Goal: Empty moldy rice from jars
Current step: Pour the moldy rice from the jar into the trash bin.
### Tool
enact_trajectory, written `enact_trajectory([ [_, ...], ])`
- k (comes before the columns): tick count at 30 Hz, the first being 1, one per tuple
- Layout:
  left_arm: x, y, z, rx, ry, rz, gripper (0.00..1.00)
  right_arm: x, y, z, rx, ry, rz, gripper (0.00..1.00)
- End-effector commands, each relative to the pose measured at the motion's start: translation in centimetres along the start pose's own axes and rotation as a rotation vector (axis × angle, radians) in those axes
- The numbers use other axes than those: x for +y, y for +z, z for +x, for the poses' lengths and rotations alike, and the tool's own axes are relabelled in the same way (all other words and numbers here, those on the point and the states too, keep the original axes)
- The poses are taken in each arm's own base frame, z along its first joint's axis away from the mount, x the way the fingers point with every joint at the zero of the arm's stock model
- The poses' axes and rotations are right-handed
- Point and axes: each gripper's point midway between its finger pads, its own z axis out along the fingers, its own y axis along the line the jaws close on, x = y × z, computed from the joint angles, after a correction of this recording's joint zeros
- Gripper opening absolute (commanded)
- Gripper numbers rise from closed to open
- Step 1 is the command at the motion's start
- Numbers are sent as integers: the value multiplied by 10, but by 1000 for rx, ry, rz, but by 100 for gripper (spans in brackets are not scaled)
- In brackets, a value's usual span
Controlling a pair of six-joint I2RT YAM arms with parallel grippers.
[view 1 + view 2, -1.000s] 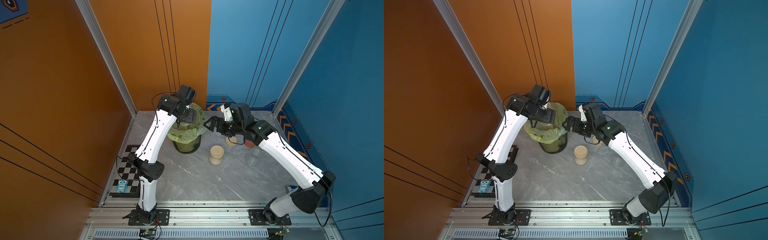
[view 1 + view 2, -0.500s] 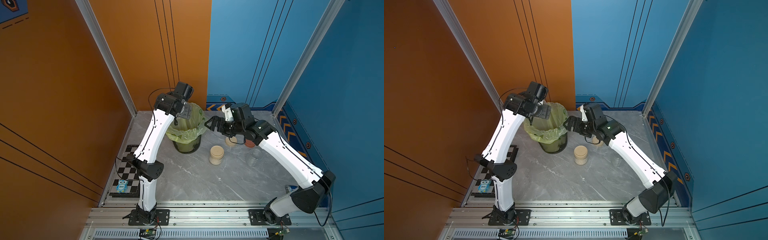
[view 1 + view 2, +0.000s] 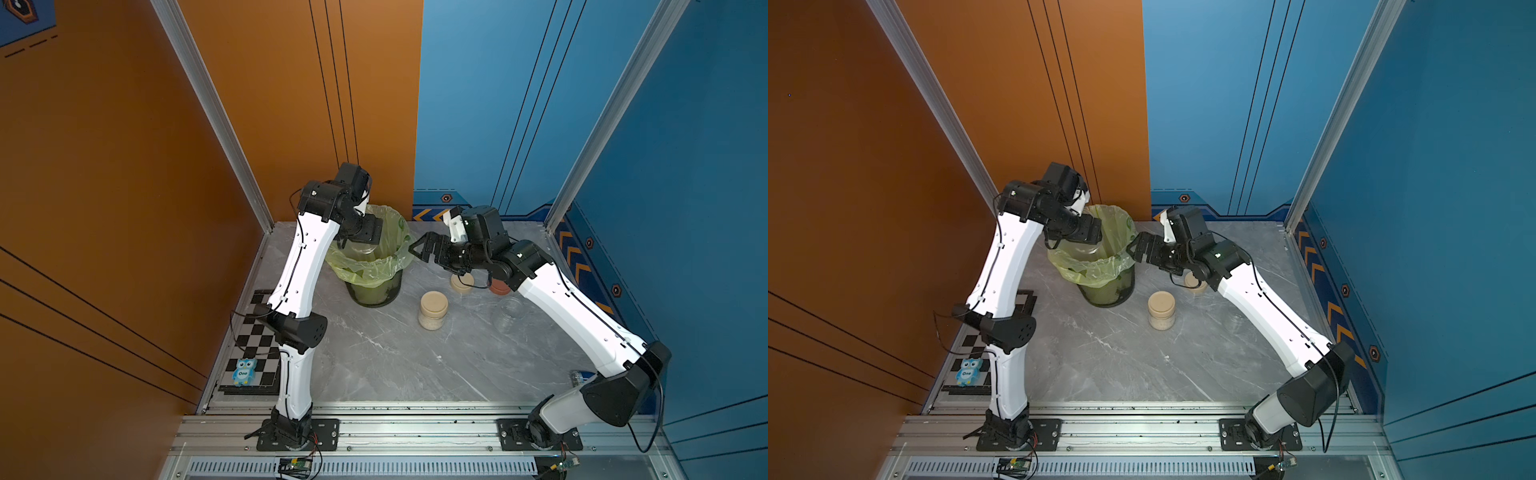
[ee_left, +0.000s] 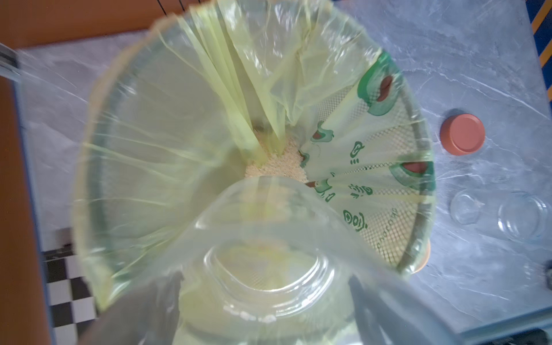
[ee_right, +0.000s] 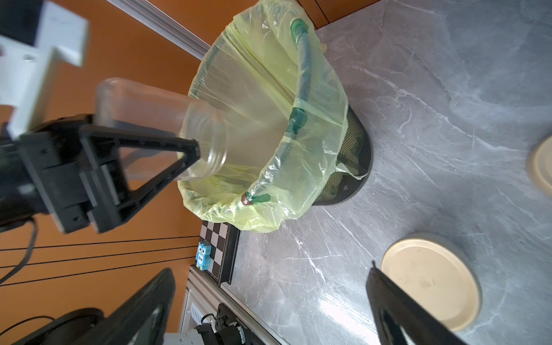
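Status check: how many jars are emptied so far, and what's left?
Done: one lidless jar stands empty; rice lies in the lined bin. In hand: left claw tips a second jar, apparently drained, over it; right claw is open. Left: the beige-lidded jar is closed, rice inside.

Yellow-green bag (image 4: 149, 149) bears green avocado prints; bin (image 5: 355, 155) is black mesh, table (image 4: 478, 74) grey marble, lid (image 4: 462, 134) orange-red.

Bright even light, soft shadows, glare patch on the tabletop (image 5: 331, 301), left wrist view motion-blurred, top views sharp.
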Motion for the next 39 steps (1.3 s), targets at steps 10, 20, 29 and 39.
enact_trajectory([
  [10,-29,15,45,263,-106,190,0,3,-3,7,2,9,-14,100],
  [20,-18,-29,7,74,-237,301,0,3,-2,6,-4,7,-11,100],
  [29,-12,-56,-17,-15,-354,435,0,1,1,6,-1,9,-7,100],
  [39,30,-62,-16,-168,-178,22,0,0,3,6,3,13,-4,100],
])
